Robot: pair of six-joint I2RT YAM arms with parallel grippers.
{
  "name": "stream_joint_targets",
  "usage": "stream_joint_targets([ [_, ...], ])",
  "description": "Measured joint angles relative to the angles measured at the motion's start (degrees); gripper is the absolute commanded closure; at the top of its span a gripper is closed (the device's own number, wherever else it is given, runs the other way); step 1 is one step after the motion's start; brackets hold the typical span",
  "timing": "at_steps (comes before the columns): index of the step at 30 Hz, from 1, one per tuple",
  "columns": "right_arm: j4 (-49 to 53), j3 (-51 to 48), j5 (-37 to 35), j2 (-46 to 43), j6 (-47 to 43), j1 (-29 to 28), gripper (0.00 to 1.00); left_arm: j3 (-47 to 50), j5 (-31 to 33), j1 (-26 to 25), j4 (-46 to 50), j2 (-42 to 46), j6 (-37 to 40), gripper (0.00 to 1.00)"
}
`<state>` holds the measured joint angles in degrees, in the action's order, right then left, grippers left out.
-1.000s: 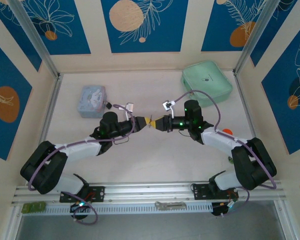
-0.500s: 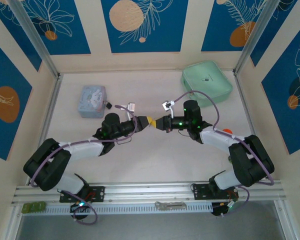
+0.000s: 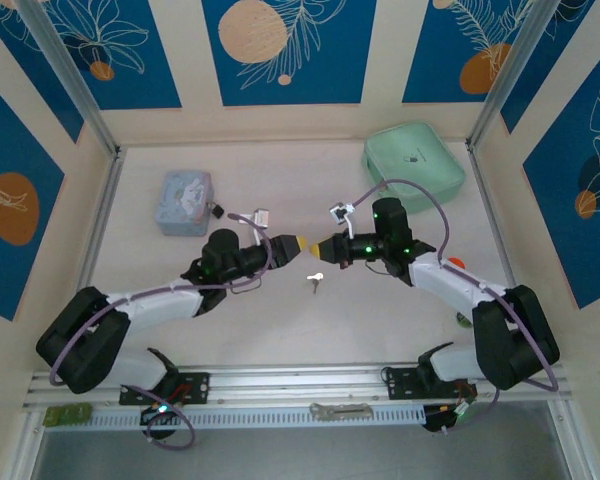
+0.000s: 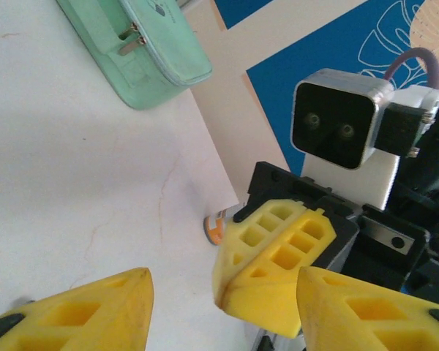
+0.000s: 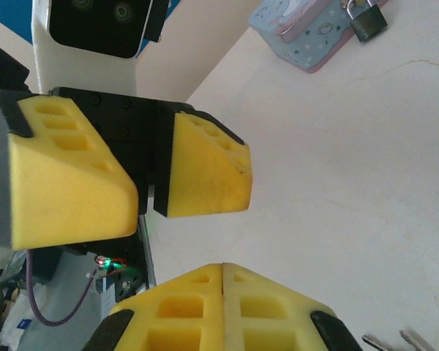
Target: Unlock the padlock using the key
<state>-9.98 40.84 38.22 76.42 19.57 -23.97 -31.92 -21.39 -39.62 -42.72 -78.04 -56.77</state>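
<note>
Currently the left gripper point(image 3: 298, 245) stands open, with a clear gap between its yellow pads, and carries nothing. The right gripper point(image 3: 323, 247) faces it tip to tip with its pads pressed together; nothing shows between them.

1. Tin box point(image 3: 185, 202): well apart from both grippers, behind the left wrist on the far-left side.
2. Padlock point(image 3: 216, 210): touching the tin's near-right edge. It is hooked to the clasp. Expect a light, rigid body that swings or slides when pushed. Grip its flat faces and leave the keyhole end exposed.
3. Key point(image 3: 316, 280): flat on the table, just beneath the meeting fingertips, towards the arm bases. Expect a thin, stiff, slippery sliver that skates away from pads. Pinch the head and keep the blade free.
</note>
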Motion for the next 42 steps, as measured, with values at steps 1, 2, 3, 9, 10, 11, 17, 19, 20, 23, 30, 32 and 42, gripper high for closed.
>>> stream_joint_targets([
  [1, 1.33, 0.28, -0.46, -0.26, -0.83, 0.00, 1.00, 0.02, 0.37, 0.00, 0.87, 0.24, 0.39, 0.43],
  [2, 2.67, 0.52, -1.07, -0.48, -1.44, -0.02, 1.00, 0.00, 0.83, 0.00, 1.95, 0.44, 0.81, 0.43],
  [3, 4.72, 0.96, -2.51, -0.57, -2.08, -0.09, 1.00, 0.00, 1.88, 0.02, 4.00, 0.83, 1.49, 0.43],
  [9, 19.65, 8.15, -18.67, 3.34, -2.67, -5.25, 0.74, -2.10, 14.25, 1.03, 24.98, 5.01, 5.92, 0.36],
  [10, 21.59, 9.31, -21.31, 4.61, -2.84, -7.02, 0.71, -2.29, 16.46, 1.40, 27.89, 5.95, 6.71, 0.36],
  [11, 22.99, 10.03, -23.21, 5.55, -3.26, -8.44, 0.68, -2.32, 18.18, 1.75, 30.01, 6.80, 7.28, 0.35],
  [17, 35.54, 17.68, -36.63, 15.76, -3.63, -14.10, 0.50, -2.25, 25.20, 4.00, 36.87, 11.58, 8.70, 0.33],
  [19, 38.86, 21.11, -40.65, 19.54, -3.13, -14.16, 0.43, -1.95, 26.45, 4.37, 37.40, 12.68, 8.72, 0.33],
  [20, 39.76, 22.10, -41.94, 20.65, -3.23, -14.19, 0.42, -1.70, 26.71, 4.42, 37.44, 12.94, 8.70, 0.33],
  [23, 42.36, 25.05, -45.03, 24.22, -3.54, -14.69, 0.41, -0.31, 27.08, 4.52, 37.18, 13.38, 8.41, 0.33],
  [30, 46.16, 29.97, -49.24, 30.97, -2.67, -15.04, 0.41, 2.43, 27.06, 4.55, 36.68, 13.38, 7.10, 0.33],
  [32, 46.93, 29.94, -50.14, 31.19, -2.34, -15.39, 0.41, 2.62, 27.06, 4.55, 35.95, 13.38, 6.88, 0.33],
  [42, 45.75, 26.43, -52.61, 29.83, -1.31, -16.96, 0.45, 2.62, 26.27, 4.90, 32.94, 10.67, 6.08, 0.32],
])
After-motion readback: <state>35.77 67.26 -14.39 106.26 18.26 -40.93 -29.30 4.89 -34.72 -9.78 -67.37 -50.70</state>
